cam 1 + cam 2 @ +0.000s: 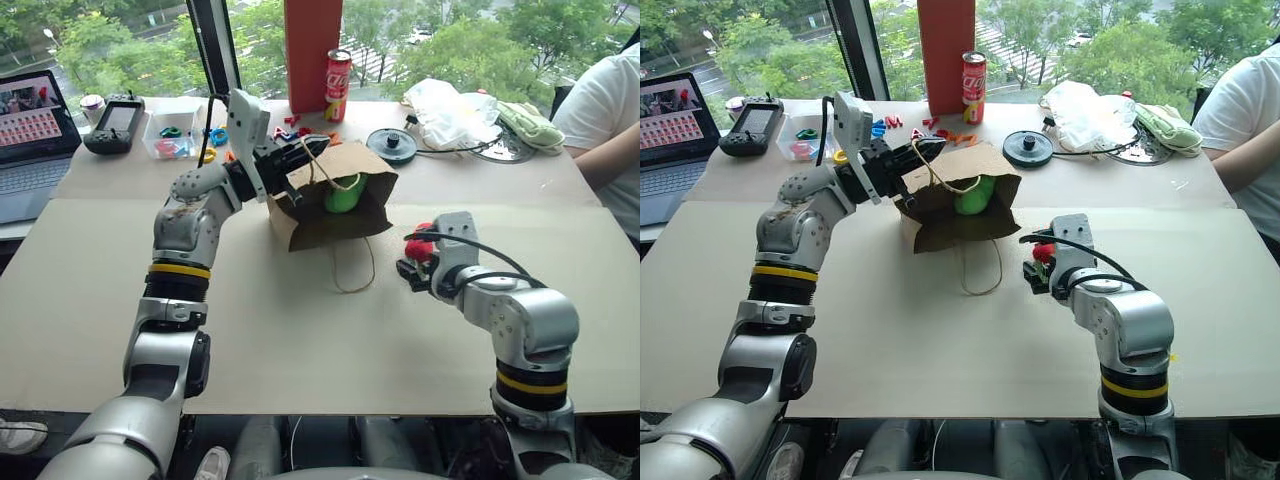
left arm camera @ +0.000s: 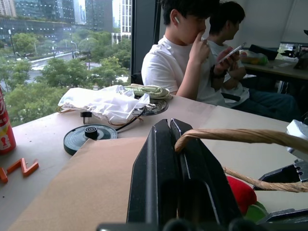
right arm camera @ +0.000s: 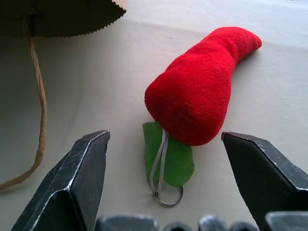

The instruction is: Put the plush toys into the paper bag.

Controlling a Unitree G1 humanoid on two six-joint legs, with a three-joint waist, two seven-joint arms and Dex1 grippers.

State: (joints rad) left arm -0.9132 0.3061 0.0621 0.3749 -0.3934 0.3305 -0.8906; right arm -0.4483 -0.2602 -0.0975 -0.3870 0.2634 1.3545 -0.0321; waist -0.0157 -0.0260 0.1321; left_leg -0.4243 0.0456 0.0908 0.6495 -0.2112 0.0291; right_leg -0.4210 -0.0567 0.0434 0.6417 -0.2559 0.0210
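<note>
The brown paper bag (image 1: 330, 205) lies on its side mid-table, its mouth facing me and lifted. My left gripper (image 1: 303, 160) is shut on the bag's upper cord handle (image 2: 240, 137), pinched between its fingertips. The lime-green plush toy (image 1: 345, 195) sits inside the bag's mouth. To the right of the bag, the red chili plush toy (image 3: 199, 89) with its green stem lies on the table. My right gripper (image 3: 163, 139) is open just short of it, a finger on each side and touching nothing.
Along the far edge stand a red can (image 1: 338, 85), a black disc (image 1: 391, 144), a white plastic bag (image 1: 450, 110), a pale green mitt (image 1: 530, 125) and a clear box of coloured pieces (image 1: 172, 135). A laptop (image 1: 35, 130) is far left. A person (image 1: 610, 110) sits at the right.
</note>
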